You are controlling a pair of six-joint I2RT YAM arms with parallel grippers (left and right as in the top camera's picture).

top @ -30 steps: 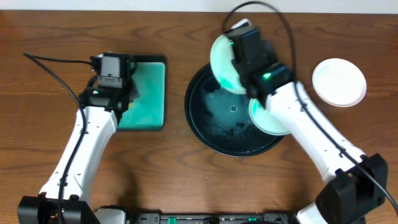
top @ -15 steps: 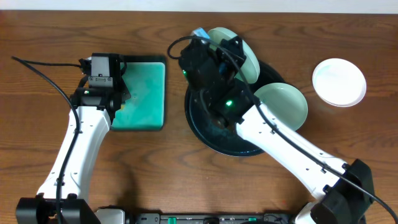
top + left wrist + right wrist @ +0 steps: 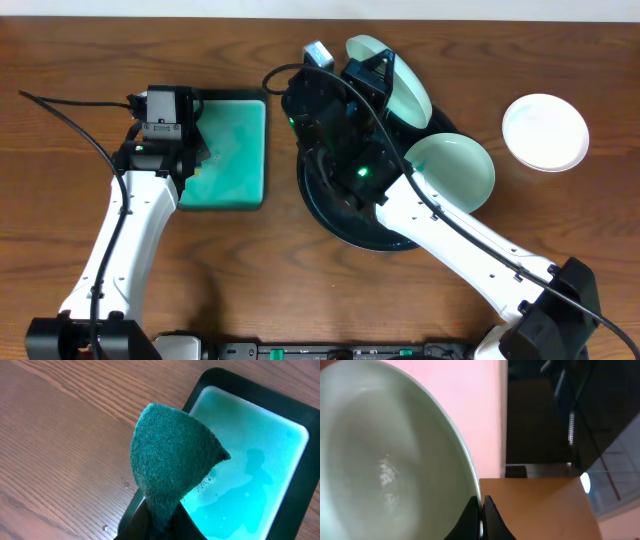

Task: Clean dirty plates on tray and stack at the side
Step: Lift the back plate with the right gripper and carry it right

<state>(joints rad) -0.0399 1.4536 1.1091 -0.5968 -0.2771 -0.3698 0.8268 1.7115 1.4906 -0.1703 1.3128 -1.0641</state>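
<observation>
My right gripper (image 3: 385,62) is shut on the rim of a pale-mint plate (image 3: 392,78) and holds it tilted on edge above the far rim of the black tray (image 3: 330,205). In the right wrist view the plate (image 3: 385,460) fills the left side with my fingers (image 3: 481,510) pinching its edge. A second pale-mint plate (image 3: 455,170) lies at the tray's right side. A clean white plate (image 3: 545,132) sits on the table at the right. My left gripper (image 3: 162,520) is shut on a dark green sponge (image 3: 172,467) above the teal dish (image 3: 250,475).
The teal rectangular dish (image 3: 235,150) holds teal liquid and sits left of the tray. Cables run over the table's far left and above the right arm. The wooden table (image 3: 250,280) surrounds everything.
The right arm swung left over the tray, lifting and tilting its plate more upright; the second plate is now uncovered. The left arm shifted slightly left, then stayed still.
</observation>
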